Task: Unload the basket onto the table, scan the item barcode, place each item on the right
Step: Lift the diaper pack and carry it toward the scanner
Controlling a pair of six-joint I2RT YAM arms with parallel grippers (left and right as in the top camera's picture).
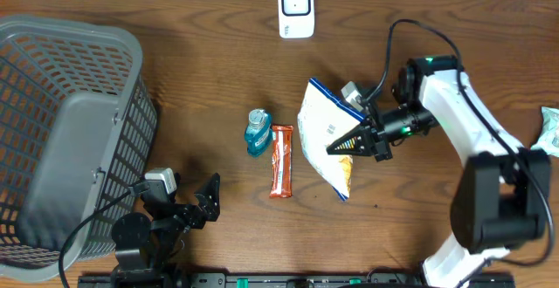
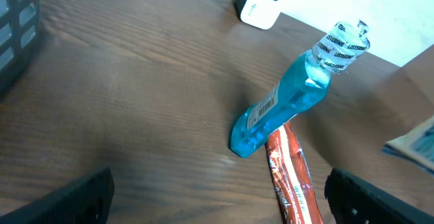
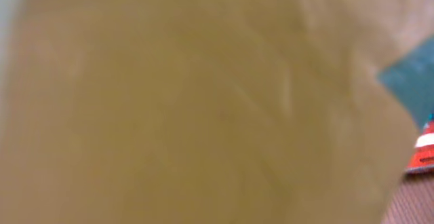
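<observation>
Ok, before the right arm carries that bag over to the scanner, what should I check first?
1. Right gripper shut on the bag: ok.
2. Barcode side of the bag known: ok, a small barcode shows on the white side, facing up.
3. Way to the scanner: ok, nothing stands between.
4. Left gripper open and away from the bag: ok.
5. Bottle and snack bar apart from the bag: ok.

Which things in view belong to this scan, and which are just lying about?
In the job: snack bag, right gripper shut on it, white scanner.
Lying about: Listerine bottle, red snack bar, grey basket, pale green packet, open left gripper.
</observation>
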